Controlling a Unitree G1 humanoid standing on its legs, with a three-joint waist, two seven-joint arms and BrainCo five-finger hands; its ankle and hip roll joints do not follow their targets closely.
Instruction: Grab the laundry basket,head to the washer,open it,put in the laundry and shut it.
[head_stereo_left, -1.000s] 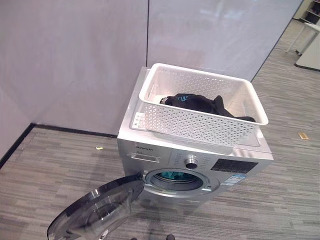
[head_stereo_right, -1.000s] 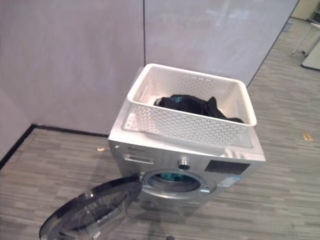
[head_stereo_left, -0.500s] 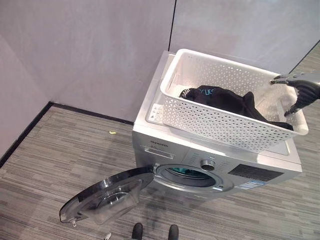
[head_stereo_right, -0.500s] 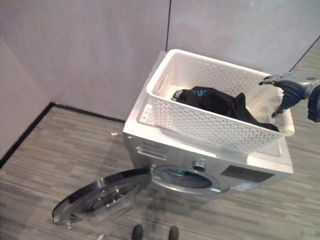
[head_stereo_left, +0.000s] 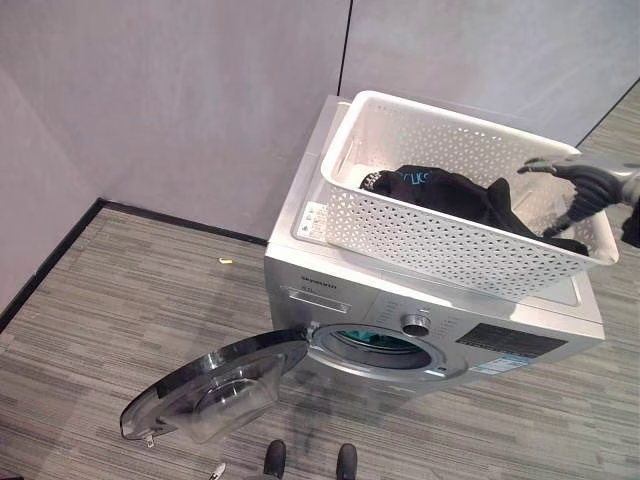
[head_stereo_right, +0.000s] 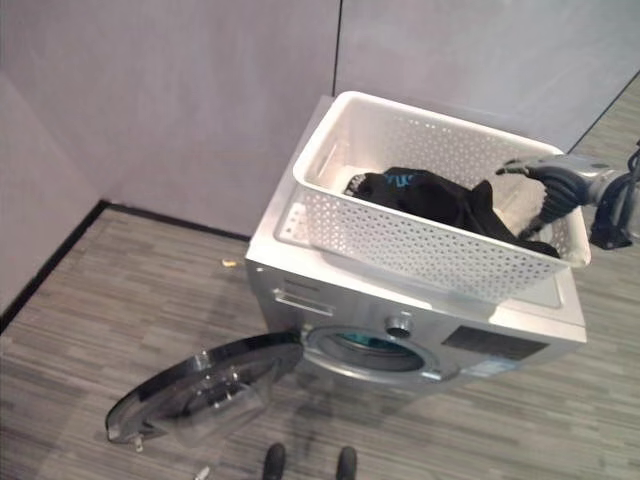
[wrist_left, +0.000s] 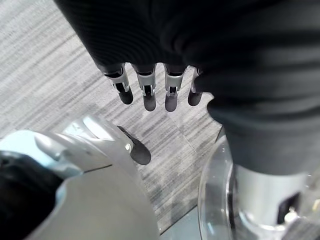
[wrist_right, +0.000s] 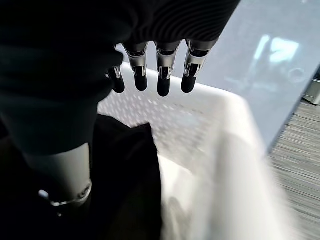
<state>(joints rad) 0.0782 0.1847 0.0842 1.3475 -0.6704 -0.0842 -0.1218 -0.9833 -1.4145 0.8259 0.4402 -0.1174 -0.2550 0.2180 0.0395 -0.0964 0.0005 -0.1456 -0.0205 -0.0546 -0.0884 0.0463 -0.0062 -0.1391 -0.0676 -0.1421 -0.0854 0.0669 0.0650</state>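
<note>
A white perforated laundry basket (head_stereo_left: 440, 235) sits on top of a silver front-loading washer (head_stereo_left: 330, 290), which stands against a grey wall (head_stereo_left: 180, 100) on a grey striped floor (head_stereo_left: 100, 320). Inside the basket lies dark laundry (head_stereo_left: 450, 195), a black garment with a bit of teal print, bunched toward the middle and right.

The washer's round door (head_stereo_left: 215, 385) hangs wide open, swung out to the left and near, leaving the drum opening (head_stereo_left: 385, 350) uncovered; something teal shows inside the drum.

The right hand (head_stereo_left: 580, 185) reaches in from the right, over the basket's right end, its fingers (wrist_right: 162, 75) straight and relaxed, grasping nothing. It is above the right part of the laundry, just inside the basket's right wall; whether it touches the cloth cannot be told.

The left hand (wrist_left: 150, 85) hangs low over the floor next to the open door's glass, fingers loosely extended and empty.

A small yellowish scrap (head_stereo_left: 226, 261) lies on the floor to the left of the washer, near the wall.
</note>
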